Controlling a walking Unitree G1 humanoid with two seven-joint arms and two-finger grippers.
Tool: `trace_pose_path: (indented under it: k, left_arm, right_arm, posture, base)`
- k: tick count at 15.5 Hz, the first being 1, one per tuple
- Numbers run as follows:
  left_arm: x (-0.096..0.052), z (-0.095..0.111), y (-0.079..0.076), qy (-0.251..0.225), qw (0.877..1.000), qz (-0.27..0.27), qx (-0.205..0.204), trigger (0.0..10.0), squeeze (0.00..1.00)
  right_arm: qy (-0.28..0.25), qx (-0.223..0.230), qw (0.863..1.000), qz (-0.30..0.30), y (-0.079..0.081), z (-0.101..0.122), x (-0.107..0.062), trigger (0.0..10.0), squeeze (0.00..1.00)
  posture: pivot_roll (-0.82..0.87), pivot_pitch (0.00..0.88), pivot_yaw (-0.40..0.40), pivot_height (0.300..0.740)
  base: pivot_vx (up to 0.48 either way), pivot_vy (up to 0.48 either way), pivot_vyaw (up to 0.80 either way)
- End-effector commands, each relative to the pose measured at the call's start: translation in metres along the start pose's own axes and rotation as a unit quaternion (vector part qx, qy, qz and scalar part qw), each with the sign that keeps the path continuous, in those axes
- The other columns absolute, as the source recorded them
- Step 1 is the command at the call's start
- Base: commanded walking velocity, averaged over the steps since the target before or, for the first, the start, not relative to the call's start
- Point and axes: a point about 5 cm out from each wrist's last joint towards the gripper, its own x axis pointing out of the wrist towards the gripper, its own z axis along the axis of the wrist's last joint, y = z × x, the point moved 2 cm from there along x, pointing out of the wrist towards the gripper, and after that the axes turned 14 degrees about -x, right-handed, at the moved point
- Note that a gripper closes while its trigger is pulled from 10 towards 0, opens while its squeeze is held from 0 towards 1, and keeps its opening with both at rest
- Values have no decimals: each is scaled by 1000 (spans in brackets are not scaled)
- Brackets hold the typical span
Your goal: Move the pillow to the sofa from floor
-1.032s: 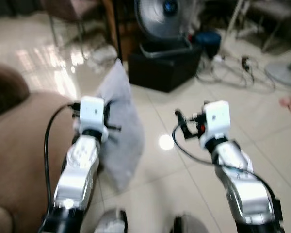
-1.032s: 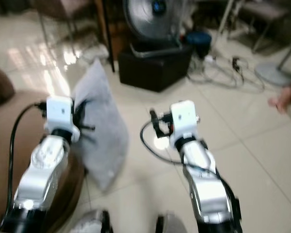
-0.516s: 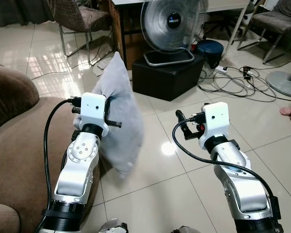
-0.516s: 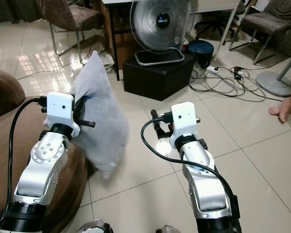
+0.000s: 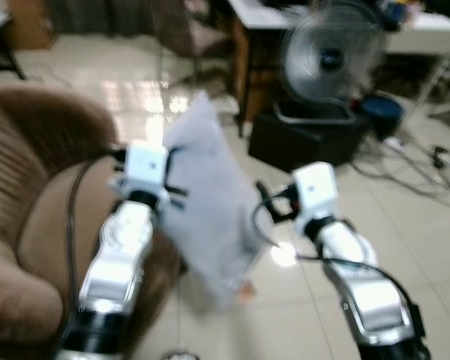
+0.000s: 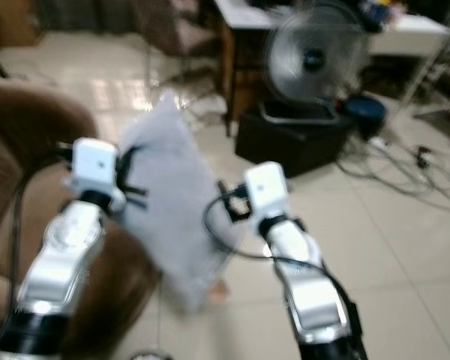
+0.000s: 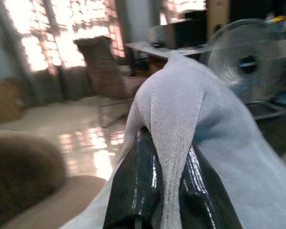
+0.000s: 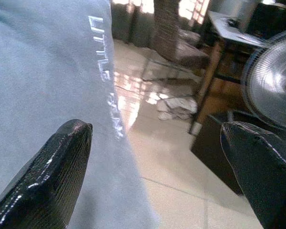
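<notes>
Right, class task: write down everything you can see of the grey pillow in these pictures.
The pillow is pale grey, soft cloth with a sewn seam along its edge and faint white lettering on one face. It hangs off the floor, tilted, one corner up and one down, beside the brown sofa and not yet on it. The left gripper has its jaws shut on the seam of the pillow's edge. The right gripper, jaws open, is close by one face, but whether it touches is unclear.

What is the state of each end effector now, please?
Left end effector: closed, pinching an edge of the grey pillow.
Right end effector: open, holding nothing, beside the pillow.
</notes>
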Motion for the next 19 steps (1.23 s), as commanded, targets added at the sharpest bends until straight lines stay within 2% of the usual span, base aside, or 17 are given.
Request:
trace_pose_path:
  k: [1,5,11,13,14,16,19]
  left_arm:
    - [5,21,-12,-42,999,-22,2,10000,0]
    - [4,21,-14,-42,999,-29,7,10000,0]
    - [6,16,-20,-27,998,-47,10,10000,0]
    - [17,-7,-35,19,996,-87,33,10000,0]
    - [27,-15,-39,26,995,-94,28,10000,0]
    - [40,-20,-44,35,993,-107,36,10000,0]
    - [63,-31,-47,78,993,-82,30,10000,0]
  right_arm:
    - [18,-9,1000,1,-5,-9,-3,10000,0]
    - [29,-22,999,34,1,-16,-6,10000,0]
    - [37,-25,998,33,0,-22,-6,10000,0]
    - [64,-30,997,20,-2,-32,-5,10000,0]
    - [66,-26,997,16,-2,-34,-5,10000,0]
    - [65,-25,997,17,-1,-34,-6,10000,0]
    - [65,-25,997,17,0,-34,-8,10000,0]
  posture:
    - [-44,6,10,740]
    - [-41,0,9,740]
    - [-39,0,10,740]
    - [-37,0,8,740]
    - [-37,0,8,740]
    - [-42,2,17,740]
    - [-66,28,35,740]
  base:
    - [371,0,800]
    - [373,0,800]
    - [373,0,800]
    - [0,0,0]
    - [0,0,0]
    - [0,0,0]
    - [0,0,0]
